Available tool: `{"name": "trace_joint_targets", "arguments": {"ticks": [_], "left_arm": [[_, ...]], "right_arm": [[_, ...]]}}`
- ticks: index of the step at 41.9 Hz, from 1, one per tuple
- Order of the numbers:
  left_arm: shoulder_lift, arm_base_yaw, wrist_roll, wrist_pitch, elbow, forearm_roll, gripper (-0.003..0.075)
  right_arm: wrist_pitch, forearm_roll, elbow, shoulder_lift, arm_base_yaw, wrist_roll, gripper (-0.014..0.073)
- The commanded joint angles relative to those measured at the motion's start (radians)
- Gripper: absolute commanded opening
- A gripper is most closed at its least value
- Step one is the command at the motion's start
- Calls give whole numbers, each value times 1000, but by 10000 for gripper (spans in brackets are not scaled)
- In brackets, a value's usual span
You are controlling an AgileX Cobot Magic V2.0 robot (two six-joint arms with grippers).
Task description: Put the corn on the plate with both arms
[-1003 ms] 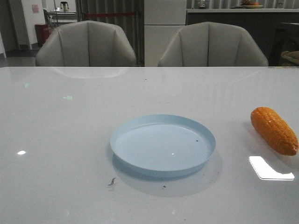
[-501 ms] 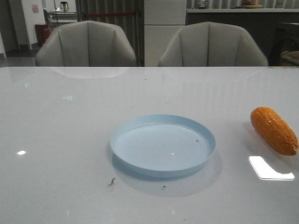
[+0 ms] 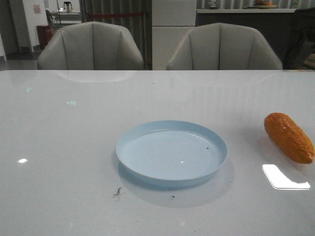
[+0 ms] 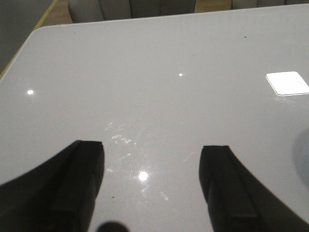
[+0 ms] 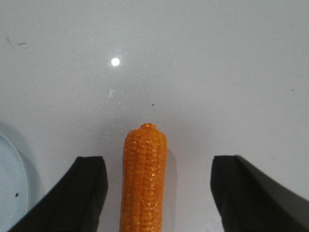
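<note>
The orange corn [image 3: 289,137] lies on the white table at the right edge, beside the pale blue plate [image 3: 171,152], which stands empty in the middle. Neither gripper shows in the front view. In the right wrist view my right gripper [image 5: 159,166] is open, its black fingers on either side of the corn [image 5: 144,179] without touching it; the plate's rim [image 5: 9,179] shows at the edge. In the left wrist view my left gripper [image 4: 152,154] is open and empty above bare table; the plate's edge [image 4: 301,154] just shows.
Two grey chairs [image 3: 91,46] [image 3: 224,46] stand behind the table's far edge. Bright light reflections lie on the glossy tabletop [image 3: 284,176]. The table's corner [image 4: 36,34] shows in the left wrist view.
</note>
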Motion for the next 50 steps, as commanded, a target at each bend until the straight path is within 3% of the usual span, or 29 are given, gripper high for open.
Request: {"name": "trace_joint_targets", "arguments": {"ticks": [1,9,20,39,43,50], "left_arm": [[-6,3,-1,-87,-29,-15,484],[-6,3,-1,-87,-29,-15,484],[-6,3,-1,-87,-29,-15,484],[-6,3,-1,-87,-29,-15,484],[-6,3,-1,-87,-29,-15,484],[-6,3,-1,-87,-29,-15,484]], "right_arm": [[-57,6,-58,41,0,2,563],[-47,17,-63,154,0,2,563],[10,128,-63,229,6,2,561],[19,126,-63,303,54,-30,556],[21,126,-63,305,54,-30,488],[26,126,-74,305,54,-36,286]]}}
